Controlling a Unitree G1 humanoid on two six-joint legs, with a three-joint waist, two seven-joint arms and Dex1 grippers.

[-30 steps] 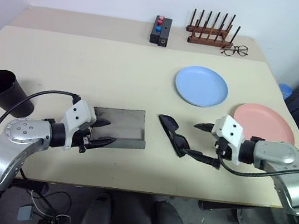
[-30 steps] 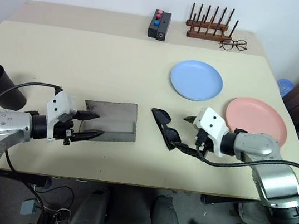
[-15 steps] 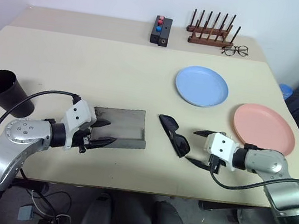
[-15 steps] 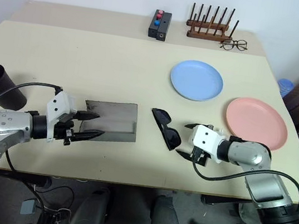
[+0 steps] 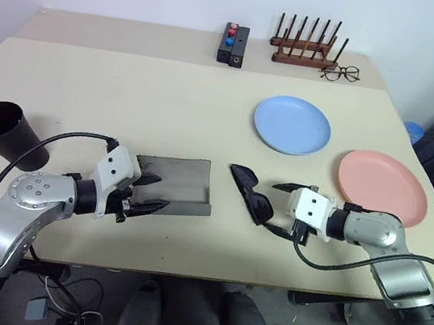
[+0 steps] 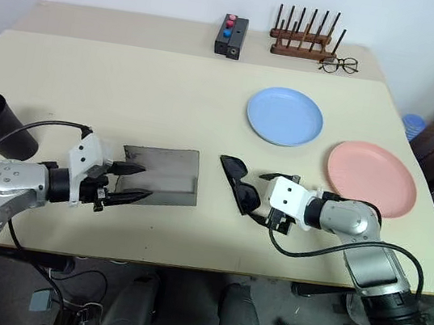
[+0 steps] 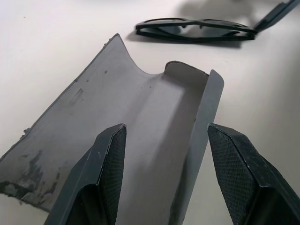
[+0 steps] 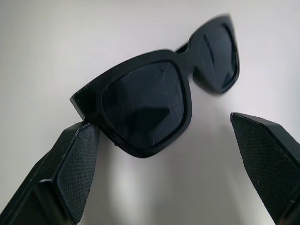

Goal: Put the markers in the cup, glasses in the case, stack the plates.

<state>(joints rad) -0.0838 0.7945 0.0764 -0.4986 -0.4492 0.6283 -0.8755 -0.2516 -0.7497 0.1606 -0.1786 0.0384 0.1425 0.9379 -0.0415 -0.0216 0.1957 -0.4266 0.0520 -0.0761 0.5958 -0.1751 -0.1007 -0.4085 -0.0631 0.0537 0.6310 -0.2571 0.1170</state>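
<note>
Between open grey felt case (image 5: 173, 182) and pink plate (image 5: 383, 186): black thick-framed sunglasses (image 5: 251, 197) on table. Your right gripper (image 5: 281, 207) gapes wide, empty, straddling nearest lens; closing off-centre risks skidding frame. Left gripper (image 5: 149, 192) half-open, empty, at case.

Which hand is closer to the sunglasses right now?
Right. The right hand is open at the near end of the sunglasses, one finger against the frame. The left hand is open around the near edge of the grey case, with bare table between it and the sunglasses.
</note>
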